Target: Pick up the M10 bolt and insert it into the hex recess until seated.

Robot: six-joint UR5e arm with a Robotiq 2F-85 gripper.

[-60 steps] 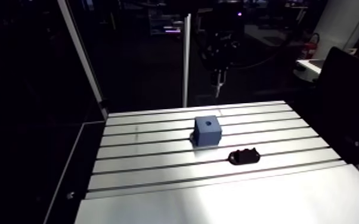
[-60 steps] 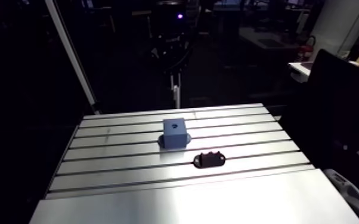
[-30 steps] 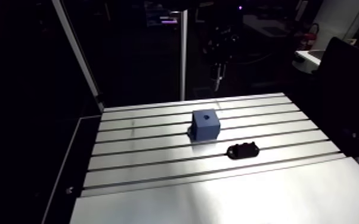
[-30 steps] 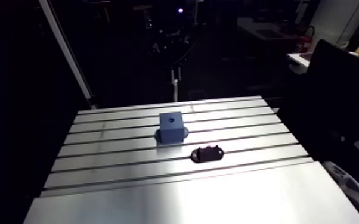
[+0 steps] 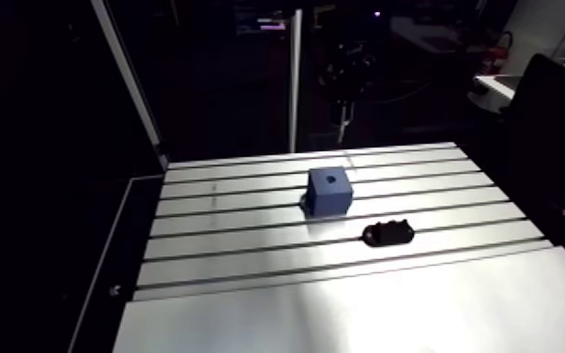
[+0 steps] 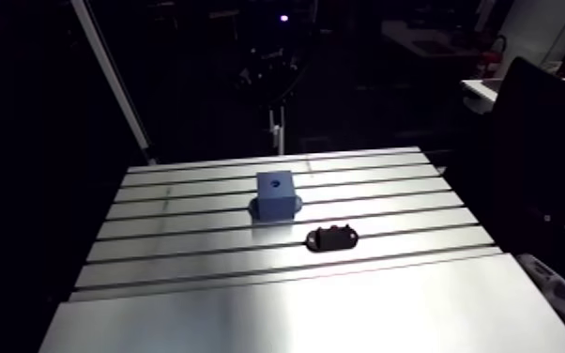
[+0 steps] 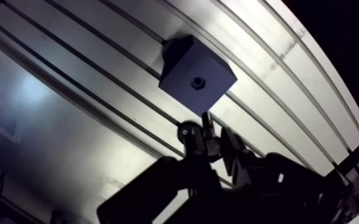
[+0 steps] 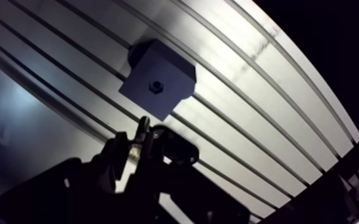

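Note:
A blue block point(image 5: 329, 191) stands on the slotted table point(image 5: 249, 272), with a small hex recess point(image 7: 198, 81) in its top face. My gripper point(image 7: 209, 142) hangs high over the table's far edge, behind the block, and is shut on a slim metal bolt point(image 8: 141, 132). In the wrist view the bolt's shank sticks out past the fingertips and points toward the block's near edge. It stops short of the recess and stays well above the block. In the arm view the gripper point(image 5: 344, 120) shows only as a small pale tip under the dark wrist.
A low black fixture point(image 5: 387, 231) lies on the table to the right of the block and nearer the front. Long slots run across the table's far half. A smooth plate point(image 5: 343, 314) covers the front. An upright white post point(image 5: 295, 80) stands behind the table.
The whole arm view has shifted a little, so the camera moved. The gripper still hangs behind the block with the bolt. Block and fixture have not moved.

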